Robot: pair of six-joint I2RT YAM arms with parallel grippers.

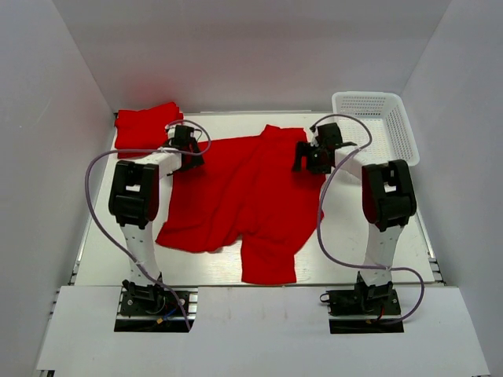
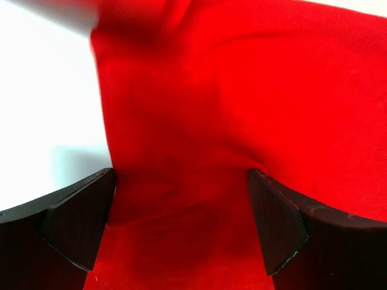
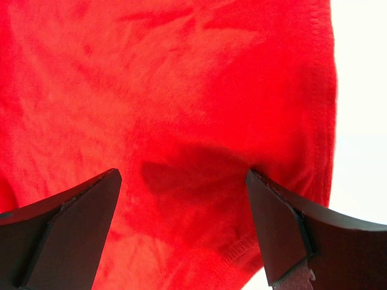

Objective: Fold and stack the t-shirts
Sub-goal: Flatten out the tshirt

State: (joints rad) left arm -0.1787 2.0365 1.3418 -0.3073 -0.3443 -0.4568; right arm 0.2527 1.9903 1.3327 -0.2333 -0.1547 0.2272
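Note:
A bright red t-shirt [image 1: 244, 196] lies spread and rumpled across the middle of the table. A folded red t-shirt [image 1: 144, 126] rests at the back left corner. My left gripper [image 1: 191, 155] hovers at the spread shirt's left edge, jaws wide apart over the cloth [image 2: 181, 151]. My right gripper [image 1: 308, 159] is at the shirt's right edge near a sleeve hem, also open, with the red cloth [image 3: 181, 121] below and between its fingers [image 3: 275, 223]. Neither pair of jaws has closed on the fabric.
A white mesh basket [image 1: 401, 126] stands at the back right corner. White walls enclose the table on three sides. Bare white table [image 1: 204, 271] shows in front of the shirt and along its right side [image 1: 346, 228].

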